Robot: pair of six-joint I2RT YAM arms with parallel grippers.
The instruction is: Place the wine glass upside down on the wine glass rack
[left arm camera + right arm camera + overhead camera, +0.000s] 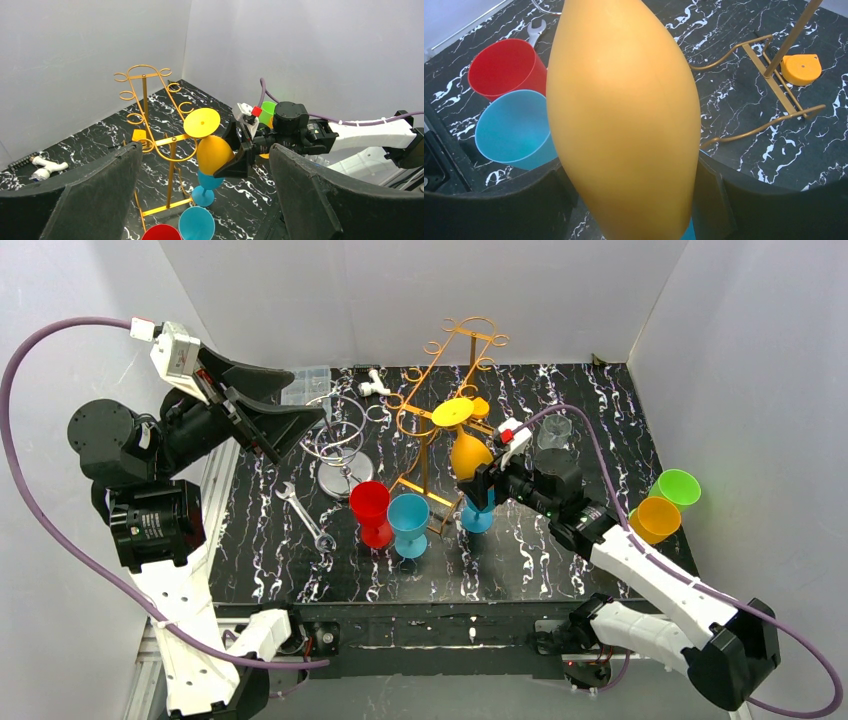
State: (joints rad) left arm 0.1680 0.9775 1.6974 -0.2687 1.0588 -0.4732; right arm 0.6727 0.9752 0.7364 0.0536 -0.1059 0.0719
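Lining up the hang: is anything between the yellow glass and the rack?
Nothing visible does. The yellow wine glass, inverted between the right gripper's fingers, is beside the gold rack's arm. A blue glass stands below its bowl.

Orange wine glass, gold rack

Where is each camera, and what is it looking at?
Top camera: above and behind, looking down on the table; both arms show.
Left wrist: held high, looking across at the rack; its open fingers show.
Right wrist: pressed close to the yellow wine glass; its fingers hug it.
Shared: all three see that glass and rack.
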